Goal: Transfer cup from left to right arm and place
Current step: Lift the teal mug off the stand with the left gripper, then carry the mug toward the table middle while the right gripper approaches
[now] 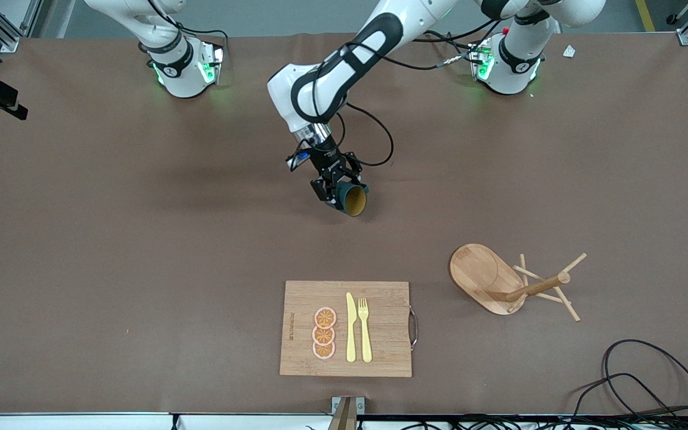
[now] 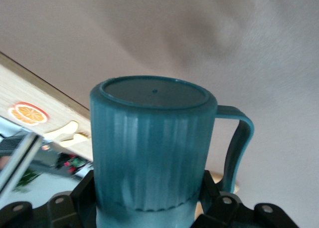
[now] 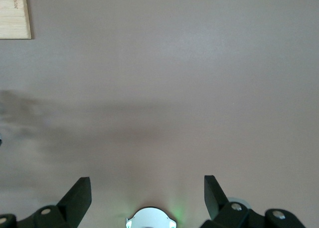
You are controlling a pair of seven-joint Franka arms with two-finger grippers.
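Observation:
The cup is a dark teal ribbed mug, tipped on its side so its mustard-yellow inside faces the front camera. My left gripper is shut on it over the middle of the table. In the left wrist view the cup fills the picture with its flat bottom showing and its loop handle to one side; the left gripper clamps its ribbed wall between both black fingers. My right gripper is open with nothing between its fingers, over bare table; that arm waits near its base.
A wooden cutting board with orange slices, a yellow knife and a fork lies near the front edge. A wooden peg rack stands upright toward the left arm's end. Black cables trail at that front corner.

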